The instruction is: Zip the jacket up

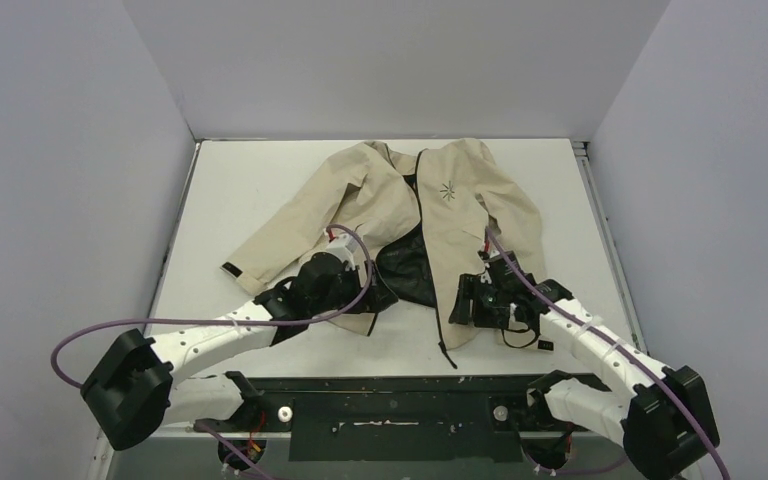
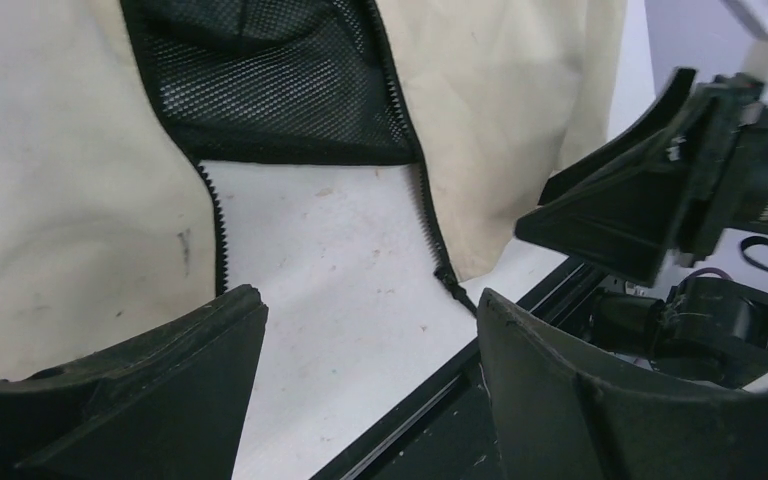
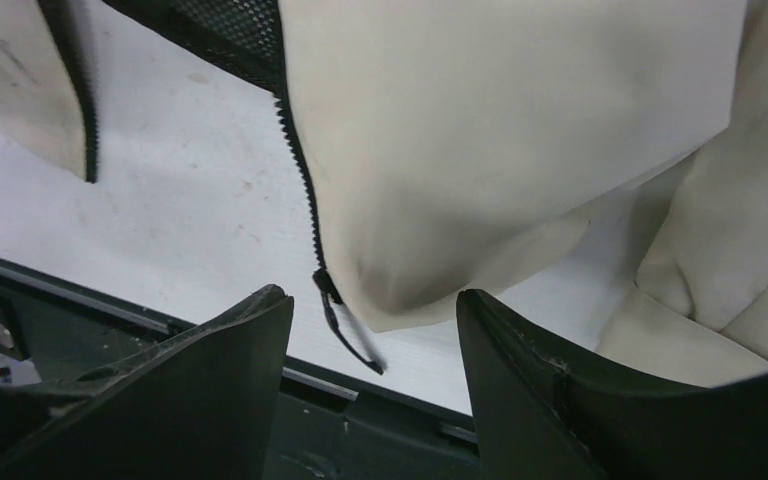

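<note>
The beige jacket (image 1: 360, 200) lies spread on the white table (image 1: 250, 170), collar at the far side. Its front edges meet at the chest and part lower down, baring dark mesh lining (image 1: 405, 265). My left gripper (image 1: 378, 298) is open and empty over the hem of the left panel. In the left wrist view (image 2: 368, 295) bare table lies between its fingers, with the two zipper edges (image 2: 430, 220) ahead. My right gripper (image 1: 462, 300) is open and empty just above the right panel's lower zipper end (image 3: 345, 330), which lies between its fingers in the right wrist view (image 3: 372, 294).
The black frame (image 1: 400, 395) of the arm mounts runs along the table's near edge, close under both grippers. The jacket's left sleeve reaches out to the left (image 1: 260, 250) and the right (image 1: 525, 215) one runs down beside the body toward the near edge. Grey walls enclose the table.
</note>
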Robot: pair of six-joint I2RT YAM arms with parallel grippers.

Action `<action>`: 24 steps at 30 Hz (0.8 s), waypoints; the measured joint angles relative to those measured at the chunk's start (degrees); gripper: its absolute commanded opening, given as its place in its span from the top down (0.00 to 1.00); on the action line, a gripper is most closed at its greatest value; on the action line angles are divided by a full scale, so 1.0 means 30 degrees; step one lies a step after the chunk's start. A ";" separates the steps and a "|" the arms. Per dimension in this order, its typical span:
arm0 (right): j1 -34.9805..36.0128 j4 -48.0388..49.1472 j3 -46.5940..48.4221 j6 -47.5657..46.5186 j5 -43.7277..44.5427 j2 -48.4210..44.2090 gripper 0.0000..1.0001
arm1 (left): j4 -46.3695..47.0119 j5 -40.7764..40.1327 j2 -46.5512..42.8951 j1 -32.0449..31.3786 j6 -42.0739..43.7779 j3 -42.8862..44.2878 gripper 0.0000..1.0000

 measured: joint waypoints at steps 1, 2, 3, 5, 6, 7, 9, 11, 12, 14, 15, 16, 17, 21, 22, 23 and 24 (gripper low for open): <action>0.0146 0.0248 -0.0248 0.0109 0.0124 0.0197 0.40 | 0.0386 -0.0073 0.0204 -0.0211 -0.0160 0.0000 0.26; 0.0335 0.0568 -0.0525 0.0277 0.0350 0.0408 0.41 | 0.0736 -0.0160 0.0437 -0.0401 -0.0299 -0.0007 0.26; 0.0554 0.0947 -0.0787 0.0495 0.0670 0.0663 0.44 | 0.1035 -0.0219 0.0685 -0.0568 -0.0415 0.0000 0.26; 0.0882 0.1501 -0.0969 0.0780 0.1282 0.1158 0.56 | 0.1603 -0.0306 0.1239 -0.0831 -0.0641 0.0000 0.27; 0.1042 0.1792 -0.0969 0.0918 0.1683 0.1443 0.62 | 0.1887 -0.0350 0.1515 -0.0954 -0.0794 0.0000 0.27; 0.1166 0.2062 -0.0969 0.1042 0.2025 0.1625 0.68 | 0.2149 -0.0393 0.1734 -0.1056 -0.0896 0.0000 0.27; 0.1370 0.2521 -0.0969 0.1195 0.2747 0.1938 0.78 | 0.2936 -0.0488 0.2353 -0.1384 -0.1202 0.0000 0.27; 0.1421 0.2769 -0.0969 0.1297 0.3177 0.1938 0.85 | 0.3840 -0.0510 0.3096 -0.1785 -0.1450 -0.0007 0.27; 0.1428 0.2907 -0.0969 0.1333 0.3249 0.1851 0.88 | 0.4335 -0.0510 0.3512 -0.1996 -0.1617 0.0000 0.27; 0.1421 0.3162 -0.1020 0.1341 0.3242 0.1508 0.92 | 0.5289 -0.0503 0.4386 -0.2331 -0.1872 0.0022 0.27; 0.1421 0.3395 -0.1151 0.1333 0.3169 0.1173 0.93 | 0.5807 -0.0495 0.4947 -0.2492 -0.2011 0.0066 0.27; 0.1421 0.3614 -0.1355 0.1275 0.3024 0.0772 0.93 | 0.6375 -0.0481 0.5559 -0.2616 -0.2200 0.0153 0.27; 0.1421 0.3832 -0.1610 0.1275 0.2827 0.0342 0.94 | 0.6849 -0.0466 0.6222 -0.2725 -0.2375 0.0284 0.27; 0.1413 0.4546 -0.2725 0.1450 0.1916 -0.0947 0.95 | 0.9151 -0.0146 0.8735 -0.2892 -0.3308 0.0743 0.31; 0.1406 0.4634 -0.2907 0.1545 0.1734 -0.1115 0.96 | 0.9792 0.0044 0.9311 -0.2914 -0.3555 0.0845 0.32; 0.1399 0.4765 -0.3133 0.1647 0.1494 -0.1311 0.96 | 1.0367 0.0270 0.9916 -0.2914 -0.3854 0.0998 0.33; 0.1399 0.4809 -0.3235 0.1727 0.1355 -0.1406 0.97 | 1.0863 0.0481 1.0411 -0.2929 -0.4000 0.1151 0.34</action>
